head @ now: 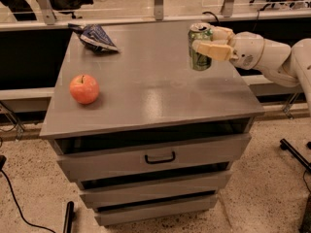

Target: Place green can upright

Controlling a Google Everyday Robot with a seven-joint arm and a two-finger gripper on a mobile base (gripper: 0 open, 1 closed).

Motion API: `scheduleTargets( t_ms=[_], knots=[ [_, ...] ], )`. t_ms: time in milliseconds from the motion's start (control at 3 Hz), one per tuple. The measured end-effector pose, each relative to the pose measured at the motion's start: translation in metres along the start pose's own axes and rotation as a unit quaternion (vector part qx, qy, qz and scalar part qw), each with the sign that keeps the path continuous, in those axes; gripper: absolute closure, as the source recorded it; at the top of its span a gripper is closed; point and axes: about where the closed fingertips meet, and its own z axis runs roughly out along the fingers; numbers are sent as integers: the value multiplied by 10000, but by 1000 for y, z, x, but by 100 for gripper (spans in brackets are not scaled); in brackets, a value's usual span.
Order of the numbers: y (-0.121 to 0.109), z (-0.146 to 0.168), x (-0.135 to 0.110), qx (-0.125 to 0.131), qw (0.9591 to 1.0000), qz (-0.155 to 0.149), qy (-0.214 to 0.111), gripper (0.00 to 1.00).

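One green can [198,64] (in end effector [204,41], over table [146,89]), one apple [84,89]

No words or brand can be read on the green can [199,62], clasped by the gripper [204,39] over the surface's [146,86] right rear.
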Motion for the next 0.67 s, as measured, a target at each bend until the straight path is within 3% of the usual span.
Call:
scheduleTargets(
  t_ms=[667],
  knots=[
    [17, -16, 5, -115, 9997, -132, 175, 100]
  ],
)
